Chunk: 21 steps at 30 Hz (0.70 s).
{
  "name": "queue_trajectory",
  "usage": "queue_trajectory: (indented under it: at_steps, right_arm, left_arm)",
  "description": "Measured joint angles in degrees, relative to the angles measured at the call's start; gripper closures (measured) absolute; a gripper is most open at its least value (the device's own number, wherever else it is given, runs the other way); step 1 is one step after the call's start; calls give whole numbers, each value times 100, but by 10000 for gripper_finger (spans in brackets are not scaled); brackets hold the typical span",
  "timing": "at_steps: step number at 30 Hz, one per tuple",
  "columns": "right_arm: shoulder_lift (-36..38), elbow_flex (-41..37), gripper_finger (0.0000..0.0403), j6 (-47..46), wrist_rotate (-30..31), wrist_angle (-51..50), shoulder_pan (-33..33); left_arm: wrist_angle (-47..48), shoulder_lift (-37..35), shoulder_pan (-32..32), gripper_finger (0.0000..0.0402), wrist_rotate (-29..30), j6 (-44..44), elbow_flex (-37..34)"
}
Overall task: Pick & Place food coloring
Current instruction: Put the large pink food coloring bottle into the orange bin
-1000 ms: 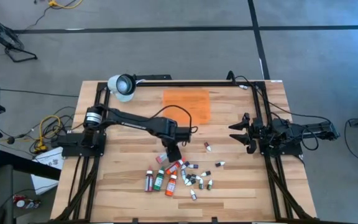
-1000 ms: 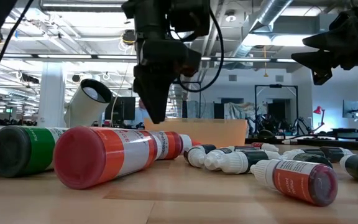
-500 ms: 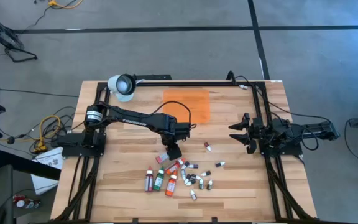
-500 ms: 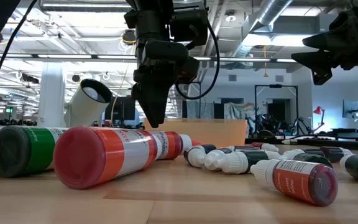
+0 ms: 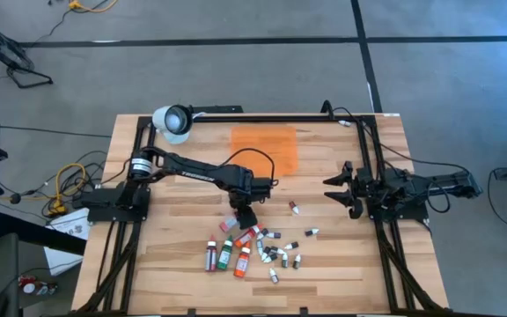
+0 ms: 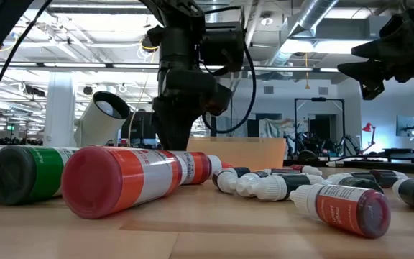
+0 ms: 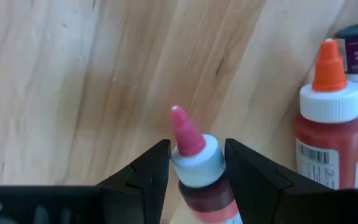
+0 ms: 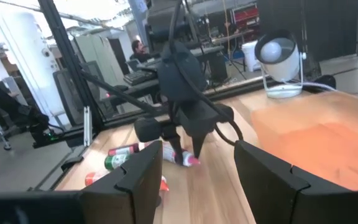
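The left hand [image 7: 194, 171] is lowered at the edge of the food coloring [image 5: 258, 249] heap nearest the orange mat [image 5: 264, 146], its fingers [image 7: 148, 171] spread around a pink-tipped bottle [image 7: 194, 163] lying on the bench [image 5: 174, 242], not yet pinched. The right hand [image 5: 346, 191] is parked spread, well clear of the heap. Risk: the round bottle may roll or squirt out if the closure lands off-centre near the cap.

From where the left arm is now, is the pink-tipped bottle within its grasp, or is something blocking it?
Probably yes. The left gripper is down at the table with one finger on each side of the pink-tipped bottle, fingers open. Nothing sits between them; the orange-tipped bottle lies off to one side, apart.
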<state>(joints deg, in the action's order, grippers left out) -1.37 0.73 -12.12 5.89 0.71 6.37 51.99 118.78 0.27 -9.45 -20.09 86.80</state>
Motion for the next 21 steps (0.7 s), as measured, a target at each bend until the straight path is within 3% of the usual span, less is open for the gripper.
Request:
queue_trajectory:
  at_steps: [21]
  right_arm:
    - [-22, -2, 217, 2, 4, 13, 0]
  left_arm:
    - [503, 38, -7, 246, 121, -719, 0]
